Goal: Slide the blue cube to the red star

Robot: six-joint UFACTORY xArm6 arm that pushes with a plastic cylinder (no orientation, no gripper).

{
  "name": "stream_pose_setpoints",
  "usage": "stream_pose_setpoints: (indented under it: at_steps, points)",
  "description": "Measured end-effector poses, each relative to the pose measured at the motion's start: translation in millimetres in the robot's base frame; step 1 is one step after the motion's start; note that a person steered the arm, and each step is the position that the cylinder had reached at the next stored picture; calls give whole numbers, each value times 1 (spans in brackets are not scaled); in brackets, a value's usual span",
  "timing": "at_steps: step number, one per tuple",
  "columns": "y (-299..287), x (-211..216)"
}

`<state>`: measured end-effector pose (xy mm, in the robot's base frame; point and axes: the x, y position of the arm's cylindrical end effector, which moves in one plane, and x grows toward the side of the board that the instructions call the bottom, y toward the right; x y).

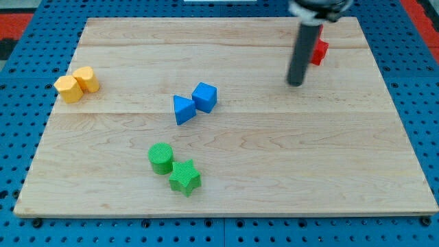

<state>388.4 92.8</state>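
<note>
Your blue cube (pixel 204 96) sits a little left of the frame's centre on the wooden counter (pixel 274 171), and it touches a blue triangular block (pixel 182 110) that lies just to its lower left. The red star (pixel 317 49) is at the upper right of the frame, near the counter's top edge; the rod covers its left part, so you see only the right side of it and the shape is hard to confirm from what shows. The rod comes down from the top of the frame, and my tip (pixel 295 83) rests on the counter just below and slightly left of the red block, close to it but apart from it as far as you can tell. My tip is well apart from the blue cube, off to the cube's right and a bit higher in the frame, with bare wood between them. This rig has no tool with jaws to spread or press together, only the plain rod end, and it pinches nothing. At the left of the frame you have two yellow blocks touching each other, a yellow hexagonal block (pixel 67 88) and a yellow heart-shaped block just to its upper right. Lower in the frame, left of centre, a green cylinder (pixel 160 158) touches a green star (pixel 184 177) at its lower right.
</note>
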Motion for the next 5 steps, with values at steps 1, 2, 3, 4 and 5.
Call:
stream_pose_setpoints:
  at_steps: [1,2,3,4,5]
  points:
    - [-96,-26]
    - [-198,-6]
    - [-188,28]
    - [-105,28]
    - [-33,28]
